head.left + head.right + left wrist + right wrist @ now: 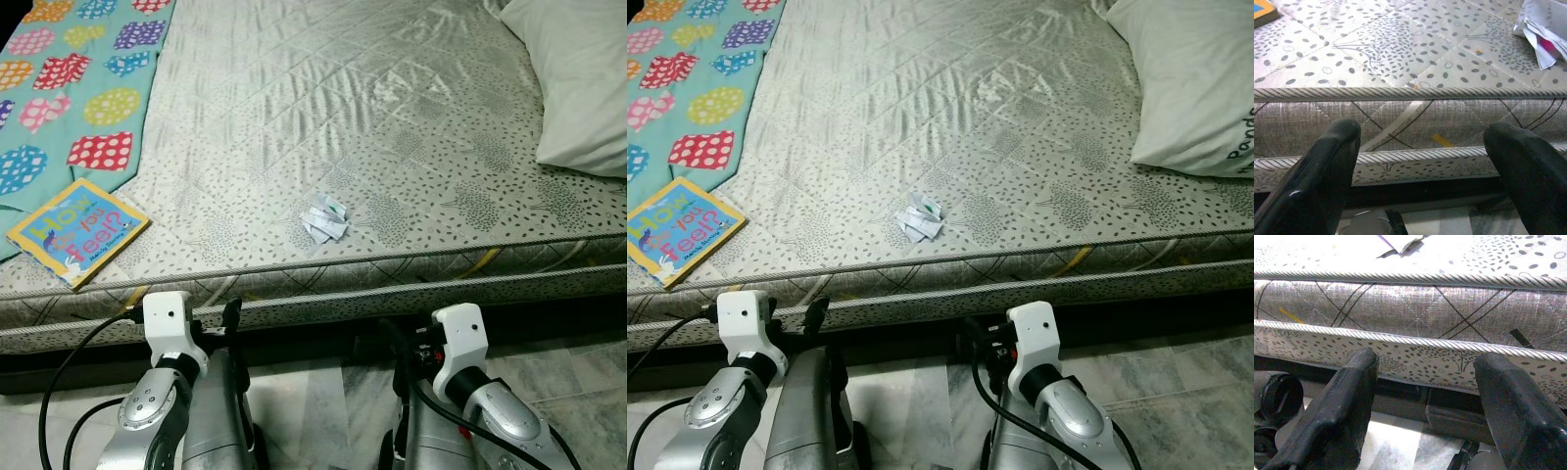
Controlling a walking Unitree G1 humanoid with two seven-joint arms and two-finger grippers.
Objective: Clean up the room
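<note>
Wrapper (324,217) lies on mattress (411,127) near book (78,231).

The right pincer (1422,396) has its two black fingers (1344,401) spread wide apart with nothing between them, level with the side of the mattress (1400,308). A corded seam runs along the mattress's edge, with criss-cross quilting lines and grey speckled fabric on its side. On the mattress top, near the edge, lies a scrap of white paper (1400,242). Pale marbled floor (1396,440) shows beneath.
</note>
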